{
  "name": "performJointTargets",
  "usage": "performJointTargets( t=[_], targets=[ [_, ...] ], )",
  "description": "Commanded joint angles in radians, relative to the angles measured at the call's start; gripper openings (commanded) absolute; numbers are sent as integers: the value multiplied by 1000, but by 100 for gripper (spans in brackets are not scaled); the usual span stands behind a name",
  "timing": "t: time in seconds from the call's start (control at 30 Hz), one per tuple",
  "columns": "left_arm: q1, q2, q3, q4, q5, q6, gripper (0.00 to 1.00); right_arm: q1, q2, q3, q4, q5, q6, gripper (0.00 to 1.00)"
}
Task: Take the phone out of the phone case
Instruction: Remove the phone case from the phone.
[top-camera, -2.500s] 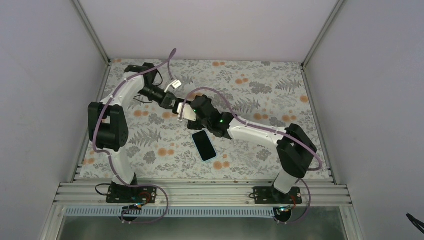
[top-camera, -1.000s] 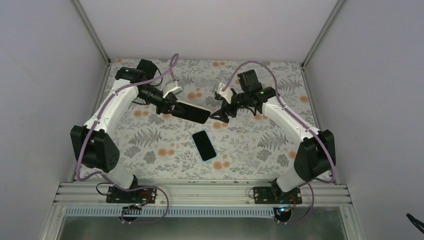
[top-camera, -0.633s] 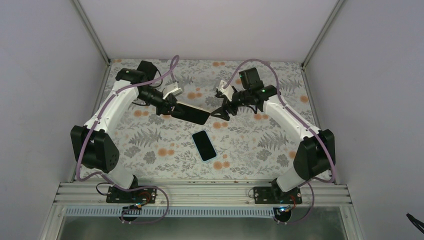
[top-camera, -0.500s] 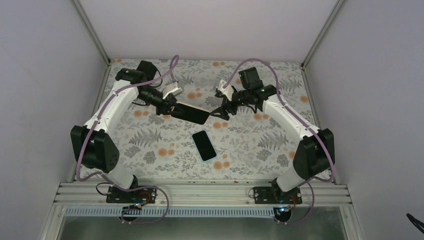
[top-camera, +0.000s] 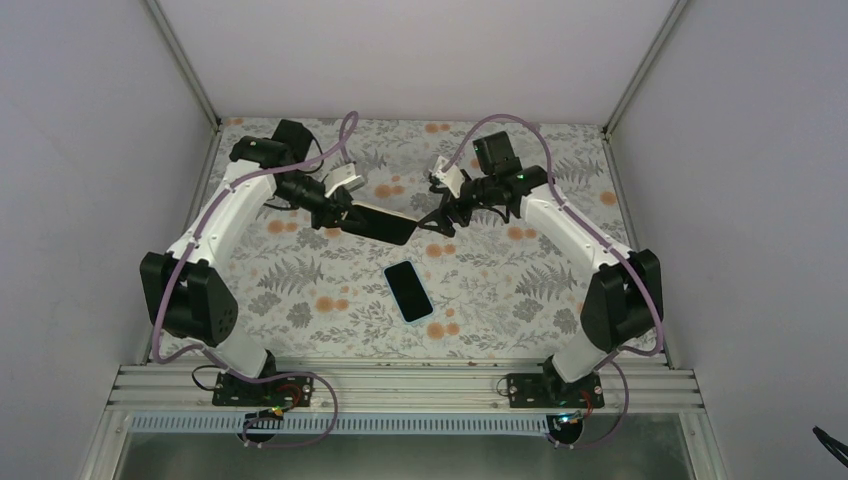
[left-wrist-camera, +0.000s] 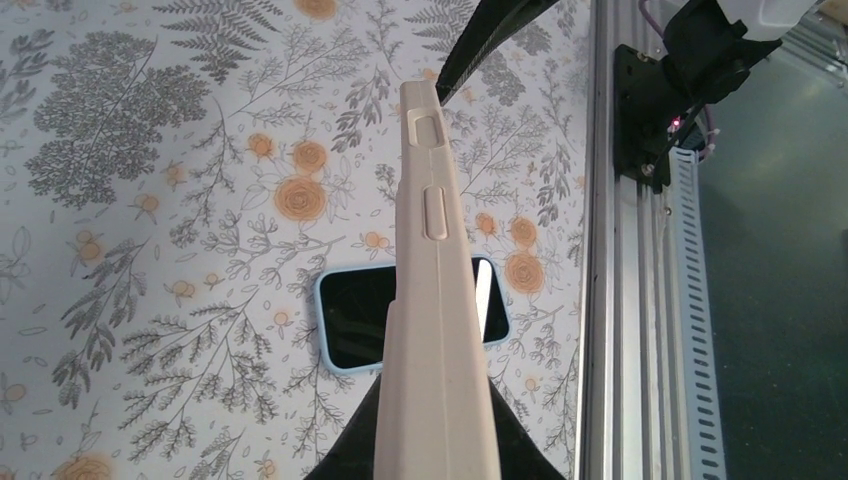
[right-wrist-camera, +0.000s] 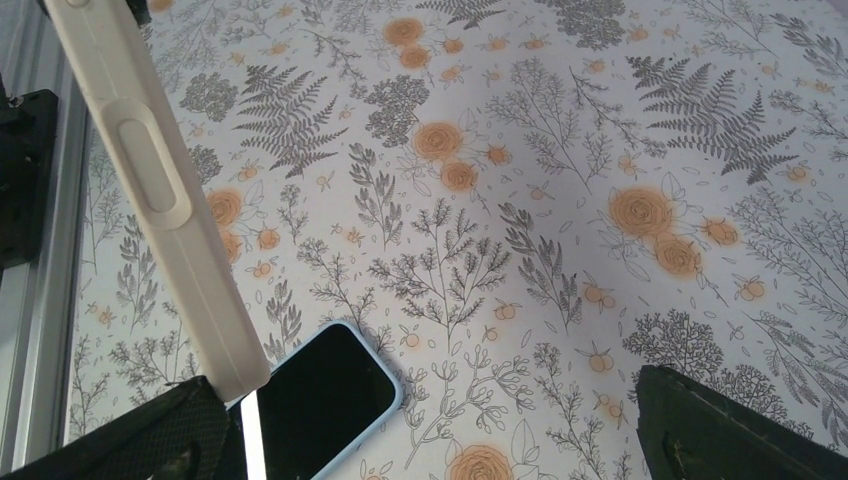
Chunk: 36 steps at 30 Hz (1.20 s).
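Observation:
My left gripper (top-camera: 335, 215) is shut on one end of a beige phone case (top-camera: 385, 225) and holds it above the table, out toward the middle. Its upward face looks dark. In the left wrist view the case (left-wrist-camera: 435, 300) is edge-on between my dark fingers (left-wrist-camera: 515, 450). My right gripper (top-camera: 440, 218) is open wide and empty at the case's free end. In the right wrist view the case (right-wrist-camera: 160, 200) ends beside my left finger (right-wrist-camera: 130, 440); I cannot tell if they touch. A dark-screened phone with a light-blue rim (top-camera: 410, 290) lies flat on the table below.
The table has a floral cover (top-camera: 520, 280). An aluminium rail (top-camera: 400, 385) runs along the near edge and also shows in the left wrist view (left-wrist-camera: 605, 250). Grey walls stand on three sides.
2.5 s ago both grippers were together at the case. The right arm then drew back to the right, its gripper already open. In the last second it edged left toward the case's free end.

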Motion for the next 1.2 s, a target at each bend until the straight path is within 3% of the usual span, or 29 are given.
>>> performJointTargets(
  t=[0.0,1.17],
  targets=[
    [-39,-62,8,-58,99,35,2,-14,36,48,75,113,25,100],
    [-203,-130,-24,-58,-9,-25,2,-98,140,145,48,190,-84,100]
  ],
)
